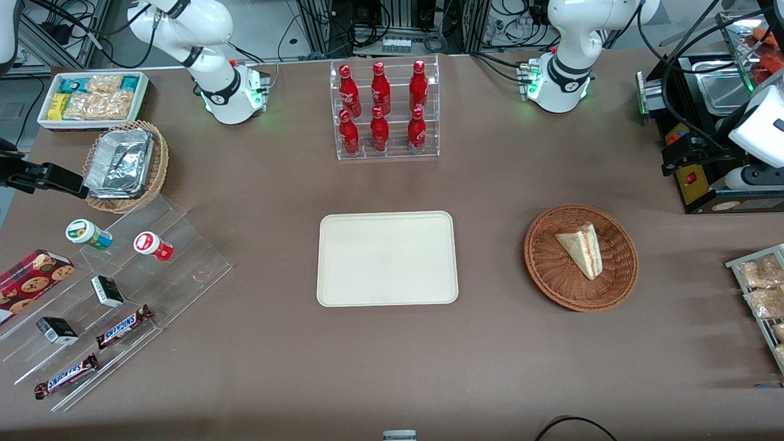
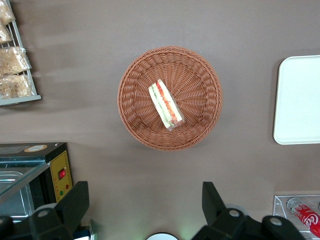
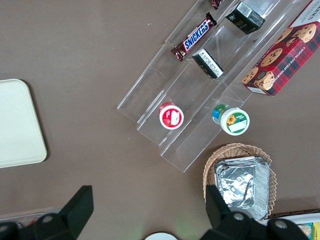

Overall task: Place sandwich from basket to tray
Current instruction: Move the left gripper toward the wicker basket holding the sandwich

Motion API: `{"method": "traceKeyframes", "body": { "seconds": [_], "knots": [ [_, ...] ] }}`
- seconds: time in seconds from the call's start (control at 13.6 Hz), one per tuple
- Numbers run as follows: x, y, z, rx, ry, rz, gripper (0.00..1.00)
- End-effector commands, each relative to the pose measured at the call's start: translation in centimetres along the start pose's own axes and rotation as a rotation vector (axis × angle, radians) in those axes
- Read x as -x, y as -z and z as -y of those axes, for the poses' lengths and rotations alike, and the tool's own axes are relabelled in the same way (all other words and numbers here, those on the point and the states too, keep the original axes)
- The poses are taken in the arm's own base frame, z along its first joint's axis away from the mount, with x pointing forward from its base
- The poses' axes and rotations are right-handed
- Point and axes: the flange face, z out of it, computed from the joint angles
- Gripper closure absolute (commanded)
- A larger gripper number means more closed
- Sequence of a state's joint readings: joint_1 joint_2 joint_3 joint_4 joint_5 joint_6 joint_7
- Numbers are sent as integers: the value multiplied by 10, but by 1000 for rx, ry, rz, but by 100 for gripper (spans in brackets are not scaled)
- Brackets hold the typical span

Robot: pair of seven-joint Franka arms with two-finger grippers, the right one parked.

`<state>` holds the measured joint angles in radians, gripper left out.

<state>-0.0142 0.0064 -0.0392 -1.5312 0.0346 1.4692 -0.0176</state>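
— Sandwich?
— Triangular wedge, pale bread; red, orange, green layers on cut edge. Lying in the basket, tilted, resting against the woven floor near the middle.
— Basket?
— Round, shallow, reddish-brown wicker. Sitting on the brown tabletop toward the working arm's end.
— Tray?
— Flat, rectangular, cream, rounded corners, low rim. Nothing on it. Lying mid-table, well apart from the basket.
— Gripper?
— Held high above the table beside the basket, fingers spread wide, holding nothing.
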Motion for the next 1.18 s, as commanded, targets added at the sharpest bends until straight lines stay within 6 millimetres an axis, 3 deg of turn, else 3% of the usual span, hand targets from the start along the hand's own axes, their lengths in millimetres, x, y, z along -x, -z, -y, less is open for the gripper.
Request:
{"method": "traceKeyframes", "body": {
  "seconds": [0.0,0.15,0.44,0.74,0.89,1.11],
  "knots": [
    [5,7,-5,0,-10,-3,0],
    [1,-5,-2,-6,-15,11,0],
    [2,-62,-5,-18,109,34,0],
    [-3,-110,-33,-17,349,-1,0],
    [-3,-133,-46,-17,369,-7,0],
    [0,-173,-48,-12,362,-18,0]
  ]
}}
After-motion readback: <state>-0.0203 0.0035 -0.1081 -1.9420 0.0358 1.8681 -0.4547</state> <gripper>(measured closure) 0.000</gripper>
